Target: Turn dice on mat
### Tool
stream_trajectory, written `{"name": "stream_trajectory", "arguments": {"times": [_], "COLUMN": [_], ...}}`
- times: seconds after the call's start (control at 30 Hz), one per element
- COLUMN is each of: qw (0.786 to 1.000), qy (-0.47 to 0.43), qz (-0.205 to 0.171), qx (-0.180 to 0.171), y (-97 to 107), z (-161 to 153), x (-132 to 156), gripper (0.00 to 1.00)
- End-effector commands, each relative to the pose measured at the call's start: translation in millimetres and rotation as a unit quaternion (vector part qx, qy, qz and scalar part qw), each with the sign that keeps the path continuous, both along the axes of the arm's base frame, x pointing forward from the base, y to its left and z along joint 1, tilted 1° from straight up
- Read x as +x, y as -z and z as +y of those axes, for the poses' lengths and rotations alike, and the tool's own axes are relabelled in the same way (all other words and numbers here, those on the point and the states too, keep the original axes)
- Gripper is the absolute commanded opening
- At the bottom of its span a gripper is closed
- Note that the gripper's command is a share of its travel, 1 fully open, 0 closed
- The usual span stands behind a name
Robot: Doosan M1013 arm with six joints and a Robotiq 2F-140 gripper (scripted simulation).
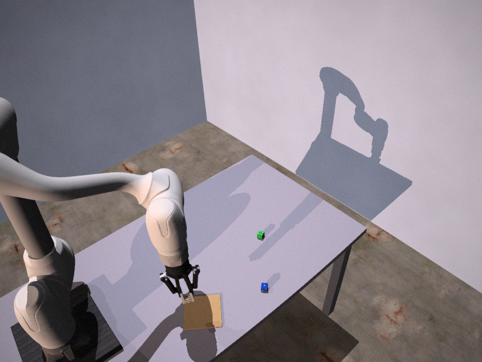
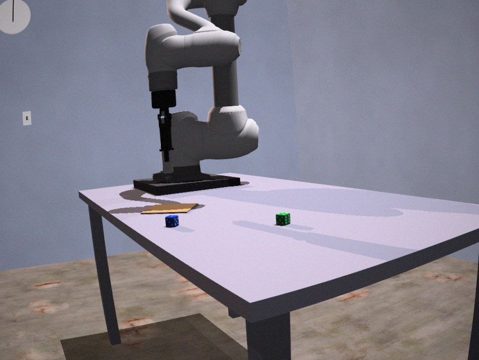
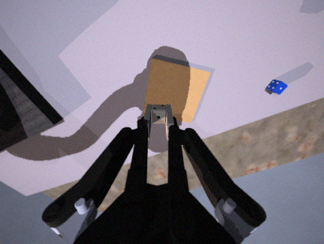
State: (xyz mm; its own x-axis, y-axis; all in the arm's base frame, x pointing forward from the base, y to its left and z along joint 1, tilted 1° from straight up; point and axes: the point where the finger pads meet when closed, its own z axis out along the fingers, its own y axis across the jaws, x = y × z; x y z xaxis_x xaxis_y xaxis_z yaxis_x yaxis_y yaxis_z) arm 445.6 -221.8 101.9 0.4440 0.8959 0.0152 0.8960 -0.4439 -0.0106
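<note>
The white die (image 1: 188, 300) (image 3: 158, 116) is held between the fingertips of my gripper (image 1: 187, 297) (image 2: 167, 158) (image 3: 158, 111), which is shut on it. A face with one dark pip is turned up towards the wrist camera. The die hangs above the table, near the upper left edge of the orange mat (image 1: 196, 320) (image 2: 170, 209) (image 3: 201, 89) in the top view. The blue die (image 1: 264, 287) (image 2: 172, 221) (image 3: 276, 87) sits flat on the table off the mat, one pip on top. The green die (image 1: 260, 235) (image 2: 282, 218) sits flat farther off; its top number is too small to read surely.
The arm's dark base plate (image 1: 110, 352) (image 2: 193, 186) (image 3: 56, 117) stands beyond the mat. The table's long edge (image 1: 272, 313) (image 2: 155, 246) runs past the mat and the blue die. The arm's shadow lies across the mat.
</note>
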Motion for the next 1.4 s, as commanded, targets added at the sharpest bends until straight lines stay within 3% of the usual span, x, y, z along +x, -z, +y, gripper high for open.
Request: {"name": "stream_trajectory", "arguments": {"times": [0.0, 0.33, 0.8, 1.13, 1.37], "qw": [1.0, 1.0, 1.0, 1.0, 1.0], "qy": [0.0, 0.0, 0.0, 0.0, 0.0], "qz": [0.0, 0.0, 0.0, 0.0, 0.0], "qx": [0.0, 0.0, 0.0, 0.0, 0.0], "y": [0, 6, 66, 91, 96], "z": [0, 0, 1, 1, 1], "x": [0, 0, 0, 0, 0], "gripper": [0.21, 0.21, 0.21, 0.21, 0.21]}}
